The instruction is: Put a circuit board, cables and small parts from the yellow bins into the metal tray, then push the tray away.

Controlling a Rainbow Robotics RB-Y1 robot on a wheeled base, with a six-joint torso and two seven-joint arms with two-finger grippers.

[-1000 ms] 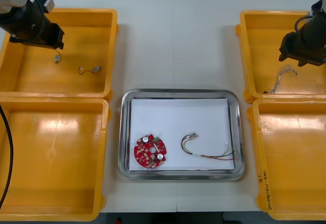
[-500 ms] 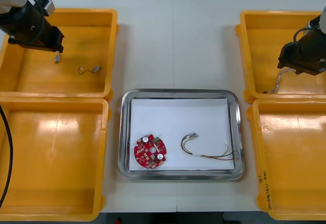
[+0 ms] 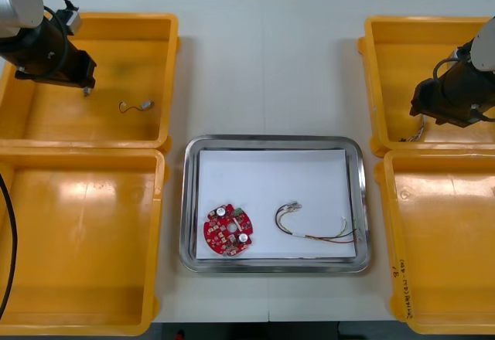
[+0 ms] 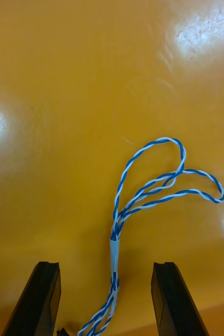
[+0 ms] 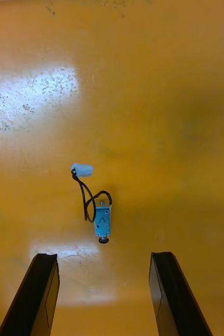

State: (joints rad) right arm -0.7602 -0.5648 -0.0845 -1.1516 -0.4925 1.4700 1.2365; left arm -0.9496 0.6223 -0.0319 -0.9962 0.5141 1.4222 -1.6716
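The front camera sits high and looks steeply down on the whole table [image 3: 263,62]. Each wrist camera looks from very close at one bin floor: the far left bin [image 3: 46,116] and the far right bin [image 3: 402,69]. The front camera sees both bins too.

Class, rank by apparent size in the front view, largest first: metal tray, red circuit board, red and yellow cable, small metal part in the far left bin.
1. Shiny metal tray, white inside.
2. Red and yellow cable spans wider; round red circuit board covers more: unsure between them.
3. Small metal part with dark wire.
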